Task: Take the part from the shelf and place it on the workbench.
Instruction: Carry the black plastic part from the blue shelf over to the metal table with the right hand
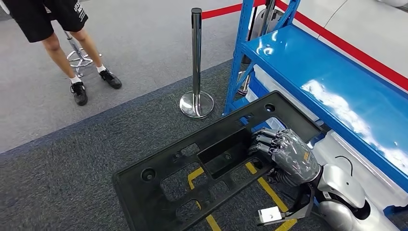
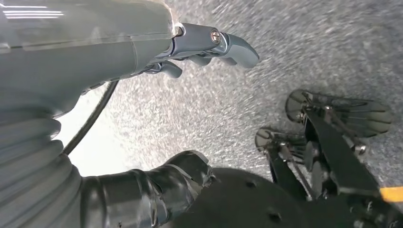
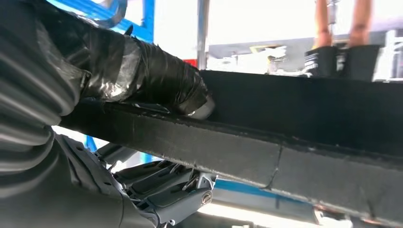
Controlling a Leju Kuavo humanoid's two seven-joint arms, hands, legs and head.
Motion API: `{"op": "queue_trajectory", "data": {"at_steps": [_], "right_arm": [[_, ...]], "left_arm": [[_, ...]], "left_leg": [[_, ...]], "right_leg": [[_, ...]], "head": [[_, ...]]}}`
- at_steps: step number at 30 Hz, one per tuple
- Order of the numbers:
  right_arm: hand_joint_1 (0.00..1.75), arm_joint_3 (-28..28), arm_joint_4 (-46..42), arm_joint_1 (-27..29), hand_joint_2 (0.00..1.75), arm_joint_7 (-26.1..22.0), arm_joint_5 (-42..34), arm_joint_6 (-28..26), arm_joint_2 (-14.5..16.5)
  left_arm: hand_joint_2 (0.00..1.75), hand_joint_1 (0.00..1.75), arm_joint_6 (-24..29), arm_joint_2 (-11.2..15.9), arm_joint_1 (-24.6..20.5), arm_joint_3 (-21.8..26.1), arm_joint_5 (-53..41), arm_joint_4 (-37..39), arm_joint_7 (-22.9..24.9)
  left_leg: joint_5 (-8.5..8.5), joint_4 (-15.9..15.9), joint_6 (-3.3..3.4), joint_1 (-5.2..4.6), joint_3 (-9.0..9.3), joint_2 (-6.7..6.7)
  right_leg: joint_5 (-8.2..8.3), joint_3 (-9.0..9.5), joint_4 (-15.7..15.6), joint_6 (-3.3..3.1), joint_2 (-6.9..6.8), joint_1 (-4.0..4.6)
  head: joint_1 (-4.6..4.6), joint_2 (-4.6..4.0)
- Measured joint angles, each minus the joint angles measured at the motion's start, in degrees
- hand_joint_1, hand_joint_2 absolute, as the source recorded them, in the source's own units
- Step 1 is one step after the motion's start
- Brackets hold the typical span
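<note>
The part (image 1: pixel 192 166) is a large flat black plastic frame with several cutouts. It is off the blue shelf (image 1: pixel 332 77), tilted in the air over the dark carpet. My right hand (image 1: pixel 285 153) grips its near right edge. In the right wrist view the taped thumb (image 3: pixel 157 83) presses on one face of the part's edge (image 3: pixel 294 133) and the fingers (image 3: pixel 166 187) curl under the other face. My left hand (image 2: pixel 157 52) hangs over the carpet with its fingers apart and nothing in it.
A chrome stanchion (image 1: pixel 196 67) with a red rope stands left of the shelf's blue upright. A person (image 1: pixel 57 33) in dark shorts stands at the far left beside a stool base (image 1: pixel 79 57). Yellow floor marks (image 1: pixel 269 192) run beneath the part.
</note>
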Motion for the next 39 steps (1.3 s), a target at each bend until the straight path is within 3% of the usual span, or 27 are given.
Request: {"op": "queue_trajectory", "data": {"at_steps": [2, 3, 4, 5, 6, 8, 10, 11, 13, 14, 16, 18, 19, 20, 21, 23, 25, 27, 29, 31, 33, 35, 36, 37, 39], "right_arm": [[1.75, -0.1, 0.0, 0.0, 1.75, 0.0, 0.0, 0.0, 0.1], [1.75, -0.2, 0.0, 0.0, 1.75, 0.0, 0.0, 0.0, 0.1], [1.75, -0.2, 0.0, 0.0, 1.75, 0.0, 0.0, 0.0, 0.1], [1.75, -0.3, 0.0, 0.0, 1.75, 0.0, 0.0, 0.0, 0.1], [1.75, -0.5, 0.0, 0.0, 1.75, 0.0, 0.0, 0.0, 0.1], [1.75, -0.7, 0.0, 0.0, 1.75, 0.2, 0.0, 0.0, 0.0], [1.75, -1.1, -0.1, 0.0, 1.75, 0.6, 0.0, 0.1, 0.0], [1.75, -1.3, -0.1, 0.1, 1.75, 0.7, 0.0, 0.2, 0.0], [1.75, -1.7, -0.1, 0.1, 1.75, 0.9, 0.0, 0.2, 0.0], [1.75, -1.8, -0.1, 0.1, 1.75, 0.9, 0.0, 0.2, 0.0], [1.75, -2.2, -0.2, 0.3, 1.75, 1.1, 0.0, 0.1, -0.2], [1.75, -2.7, -0.2, 0.7, 1.75, 1.3, 0.0, 0.1, -0.5], [1.75, -3.0, -0.2, 0.9, 1.75, 1.3, 0.0, 0.1, -0.7], [1.75, -3.2, -0.2, 1.1, 1.75, 1.5, 0.0, 0.1, -0.7], [1.75, -3.4, -0.2, 1.3, 1.75, 1.6, 0.0, 0.1, -0.8], [1.75, -3.9, -0.2, 1.6, 1.75, 1.8, 0.0, 0.2, -1.1], [1.75, -4.6, -0.4, 1.8, 1.75, 1.9, -0.1, 0.2, -1.3], [1.75, -5.3, -0.6, 2.1, 1.75, 2.0, -0.3, 0.4, -1.7], [1.75, -5.8, -0.7, 2.1, 1.75, 2.2, -0.9, 1.0, -1.9], [1.75, -6.3, -0.8, 2.0, 1.75, 2.3, -1.6, 1.7, -2.0], [1.75, -7.0, -0.9, 2.0, 1.75, 2.6, -2.0, 2.3, -2.2], [1.75, -7.5, -0.9, 1.9, 1.75, 2.9, -2.1, 2.8, -2.4], [1.75, -7.7, -1.0, 1.8, 1.75, 3.0, -2.0, 3.0, -2.5], [1.75, -7.8, -1.0, 1.7, 1.75, 3.1, -2.0, 3.2, -2.5], [1.75, -8.1, -1.0, 1.4, 1.75, 3.1, -1.9, 3.2, -2.6]], "left_arm": [[1.75, 0.0, 0.0, 0.0, 0.0, 0.0, -0.1, 0.0, -0.2], [1.75, 0.0, 0.1, 0.0, 0.0, 0.0, -0.2, 0.0, -0.3], [1.75, 0.0, 0.1, 0.0, 0.0, 0.0, -0.4, 0.0, -0.3], [1.75, 0.0, 0.1, 0.0, 0.0, 0.0, -0.5, 0.0, -0.4], [1.75, 0.0, 0.1, 0.0, 0.0, 0.0, -0.7, 0.0, -0.5], [1.75, 0.0, 0.0, 0.0, -0.1, 0.0, -0.8, 0.0, -0.6], [1.75, 0.0, -0.3, 0.1, -0.1, 0.0, -0.8, 0.0, -0.8], [1.75, 0.0, -0.5, 0.2, -0.1, 0.0, -0.7, 0.0, -1.0], [1.75, 0.0, -0.9, 0.2, 0.0, 0.1, -0.5, 0.0, -1.7], [1.75, 0.0, -1.0, 0.3, 0.0, 0.1, -0.3, 0.0, -2.0], [1.75, 0.0, -1.0, 0.3, 0.0, 0.3, 0.0, 0.0, -2.5], [1.75, 0.0, -0.9, 0.4, 0.0, 0.4, 0.2, 0.0, -2.8], [1.75, 0.0, -0.9, 0.4, -0.1, 0.4, 0.2, 0.0, -2.8], [1.75, 0.0, -0.9, 0.4, -0.1, 0.6, 0.3, 0.0, -2.9], [1.75, 0.0, -0.9, 0.4, -0.1, 0.7, 0.3, 0.0, -2.9], [1.75, 0.0, -0.9, 0.4, -0.1, 1.0, 0.4, 0.0, -3.2], [1.75, 0.0, -0.8, 0.4, -0.1, 1.2, 0.5, 0.0, -3.4], [1.75, 0.0, -0.6, 0.4, -0.1, 1.2, 0.4, 0.0, -3.5], [1.75, 0.0, -0.4, 0.5, -0.1, 1.3, 0.4, 0.0, -3.5], [1.75, 0.0, -0.1, 0.6, 0.0, 1.4, 0.0, 0.0, -3.5], [1.75, 0.0, 0.4, 0.7, -0.1, 1.4, -1.0, 0.0, -3.5], [1.75, 0.0, 0.9, 0.7, -0.1, 1.2, -1.9, 0.0, -3.5], [1.75, 0.0, 1.0, 0.7, -0.1, 1.2, -2.1, 0.0, -3.5], [1.75, 0.0, 1.0, 0.8, -0.1, 1.2, -2.3, 0.0, -3.5], [1.75, 0.0, 0.9, 1.0, -0.1, 1.1, -2.4, 0.0, -3.5]], "left_leg": [[-5.26, 5.4, -0.68, 0.29, -1.78, 3.04], [-7.68, 9.2, -1.11, 0.67, -2.75, 3.73], [-8.99, 12.5, -1.56, 1.07, -3.39, 4.03], [-9.0, 14.6, -2.01, 1.46, -3.36, 4.21], [-7.93, 14.7, -2.44, 1.84, -2.36, 4.46], [-5.45, 9.1, -3.06, 2.38, 2.32, 5.86], [-5.66, 1.9, -2.94, 1.96, 7.07, 7.68], [-6.3, -0.2, -2.62, 1.57, 8.16, 8.12], [-6.28, -1.7, -1.51, 1.07, 8.27, 7.38], [-5.9, -2.2, -0.87, 1.06, 8.21, 6.87], [-4.94, -3.1, 0.48, 1.2, 8.11, 6.01], [-4.28, -3.2, 1.19, 1.15, 7.71, 5.07], [-4.1, -3.1, 1.3, 1.07, 7.42, 4.47], [-3.97, -2.9, 1.33, 1.01, 7.16, 3.82], [-3.92, -2.6, 1.31, 1.0, 6.93, 3.11], [-4.06, -1.8, 1.07, 1.09, 6.51, 1.67], [-4.22, -0.9, 0.57, 1.13, 5.61, 0.37], [-3.95, -0.3, -0.11, 1.21, 4.58, -0.92], [-3.74, 0.1, -0.84, 1.29, 3.8, -1.77], [-5.55, 2.6, -1.48, 1.19, 2.35, 0.33], [-9.27, 9.3, -1.99, 1.29, -0.53, 3.34], [-11.32, 15.3, -2.25, 1.5, -3.05, 4.26], [-10.88, 15.8, -2.22, 1.53, -3.06, 4.38], [-9.5, 14.1, -2.08, 1.51, -1.95, 4.52], [-6.33, 6.5, -1.42, 1.12, 2.38, 5.86]], "right_leg": [[1.13, -0.97, -0.4, -0.25, -1.58, -0.05], [1.57, -1.67, -0.3, -0.29, -2.37, -0.04], [1.96, -2.43, 0.0, -0.14, -3.18, -0.07], [2.29, -3.23, 0.2, 0.05, -4.02, -0.16], [2.56, -4.03, 0.6, 0.28, -4.84, -0.29], [2.88, -5.39, 1.5, 0.72, -6.32, -0.52], [3.16, -6.29, 2.2, 1.32, -7.57, -0.61], [3.36, -6.53, 2.3, 1.7, -8.15, -0.62], [3.88, -6.64, 2.1, 2.57, -9.24, -0.76], [3.68, -6.73, 2.2, 2.9, -8.9, -0.95], [0.99, -7.95, 5.3, 3.27, -5.84, -1.31], [-3.6, -10.78, 12.7, 3.36, -2.37, -1.46], [-5.09, -12.06, 16.3, 3.44, -1.75, -1.45], [-5.47, -12.63, 18.3, 3.51, -1.51, -1.45], [-4.73, -12.22, 18.3, 3.54, -1.42, -1.48], [-1.11, -8.66, 12.1, 3.54, -0.69, -1.72], [0.9, -5.34, 5.9, 3.56, 1.96, -2.09], [0.63, -4.68, 4.1, 3.46, 3.22, -2.08], [0.6, -4.85, 3.5, 3.04, 1.63, -2.02], [0.82, -4.86, 3.0, 2.36, 0.08, -2.11], [0.98, -4.89, 2.8, 1.85, -1.4, -1.88], [0.96, -4.98, 2.9, 1.68, -3.04, -1.5], [0.93, -4.99, 3.0, 1.64, -3.78, -1.35], [0.89, -4.98, 3.1, 1.6, -4.51, -1.21], [0.79, -4.85, 3.1, 1.61, -5.76, -1.0]], "head": [[-0.03, 0.0], [-0.02, 0.0], [-0.02, 0.0], [-0.02, 0.0], [-0.03, 0.0], [-0.03, 0.0], [0.0, 0.0], [0.02, 0.0], [0.06, 0.0], [0.05, 0.0], [0.07, 0.0], [0.08, 0.0], [0.08, 0.0], [0.08, 0.0], [0.07, 0.0], [0.08, 0.0], [0.05, 0.01], [0.03, 0.01], [0.04, 0.02], [-0.04, 0.01], [-0.11, 0.01], [-0.1, 0.01], [-0.1, 0.0], [-0.1, 0.0], [-0.11, 0.0]]}}
